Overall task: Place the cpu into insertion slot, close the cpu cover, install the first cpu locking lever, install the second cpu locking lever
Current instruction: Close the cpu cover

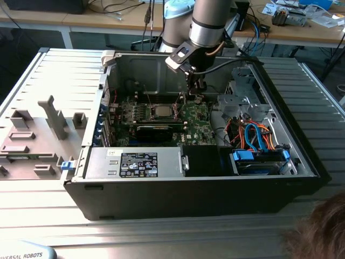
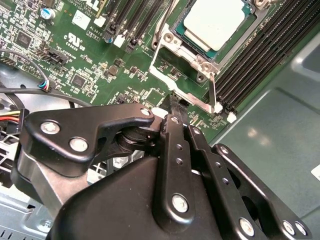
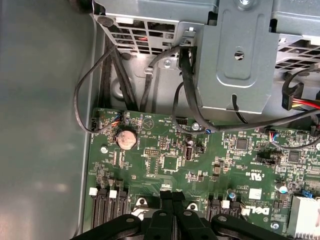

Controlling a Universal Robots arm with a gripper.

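Though small in exterior view, cpu (image 1: pixel 161 111) (image 2: pixel 215 22) green-edged in second wrist view

The silvery cpu (image 2: pixel 215 22) lies flat in its socket, beside the open cpu cover (image 2: pixel 176 42).

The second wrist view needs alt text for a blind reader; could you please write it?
The black gripper, its fingers together, reaches the edge of the silvery cpu cover, beside the cpu seated in its socket on a green motherboard.
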